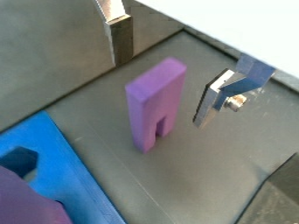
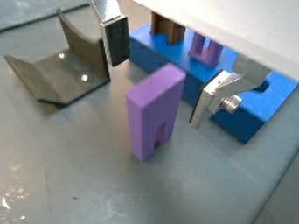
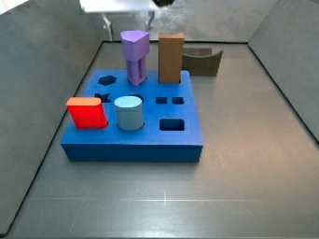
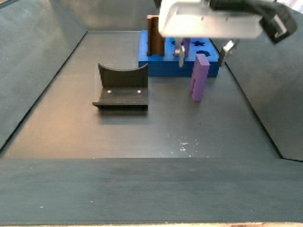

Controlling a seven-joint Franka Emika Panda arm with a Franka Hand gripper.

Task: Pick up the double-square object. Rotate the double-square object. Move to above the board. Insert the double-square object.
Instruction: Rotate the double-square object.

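The double-square object (image 1: 156,106) (image 2: 155,112) (image 4: 201,80) is a purple block with a slot through its lower end. It stands upright on the grey floor, just off the board's (image 1: 61,171) (image 2: 249,117) (image 3: 131,131) (image 4: 151,51) edge. My gripper (image 1: 167,66) (image 2: 163,68) (image 4: 198,57) is open and straddles the block's top. One finger (image 1: 121,35) (image 2: 117,40) stands on either side with a gap to the block, and neither touches it. In a side view the gripper's body (image 3: 125,6) shows at the far end and the double-square object is hidden behind the standing blocks.
In the board stand a purple pointed prism (image 3: 134,56) (image 2: 205,48), a tall brown block (image 3: 171,56) (image 2: 163,33), a red block (image 3: 86,113) and a light blue cylinder (image 3: 129,113). The dark fixture (image 2: 65,63) (image 4: 120,87) (image 3: 203,62) rests on the floor beside the board. Grey walls enclose the floor.
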